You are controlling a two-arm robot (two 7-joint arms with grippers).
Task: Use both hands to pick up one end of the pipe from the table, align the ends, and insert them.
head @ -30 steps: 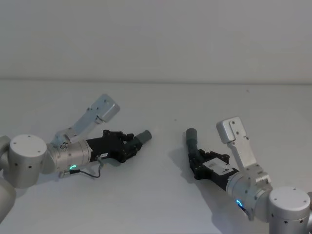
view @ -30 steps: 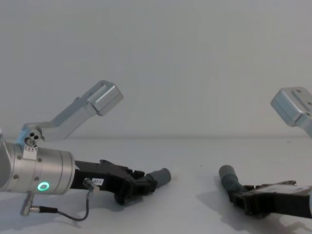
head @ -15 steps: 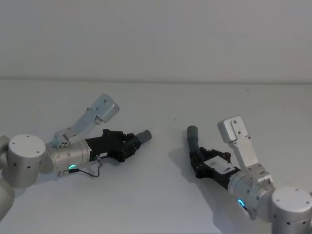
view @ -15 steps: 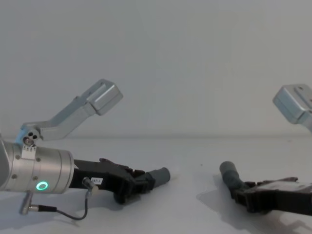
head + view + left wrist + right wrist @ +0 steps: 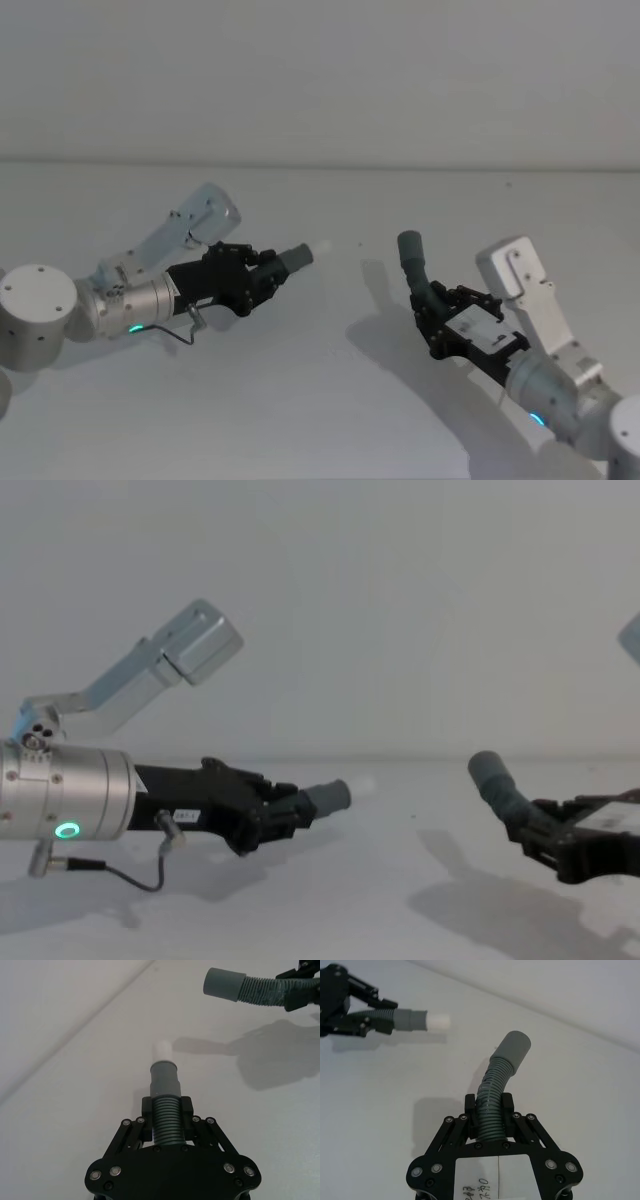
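Two dark grey ribbed pieces of the pipe hang above the pale table, each casting a shadow. My left gripper is shut on one piece; its smooth cuff ends in a white tip and points toward the right. My right gripper is shut on the curved other piece, whose plain grey cuff points up and away. The two ends face each other across an open gap, cuff on the left and cuff on the right.
The table's far edge meets a plain pale wall. Each arm's silver-grey wrist link stands up above its gripper. A thin black cable loops under the left wrist.
Both grippers have risen off the table with their hose pieces. The right one has moved up and to the right, its shadow now separate; the left one lifted slightly and levelled.
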